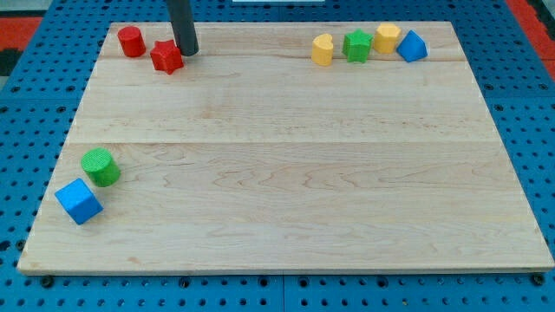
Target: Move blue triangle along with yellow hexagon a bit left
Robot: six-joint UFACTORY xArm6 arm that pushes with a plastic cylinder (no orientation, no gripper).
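Blue triangle, touching yellow hexagon: board's top-right corner. My tip: bare rod, no pincer to open or close, top left beside red star. Target pair lies well apart, rightward; approach needed from their right.

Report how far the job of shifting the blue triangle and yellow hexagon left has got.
Done: nothing visible; the blue triangle and yellow hexagon sit touching at the view's top right. In hand: my tip rests far away, beside the red star. Left: crossing to their right side, then pushing.
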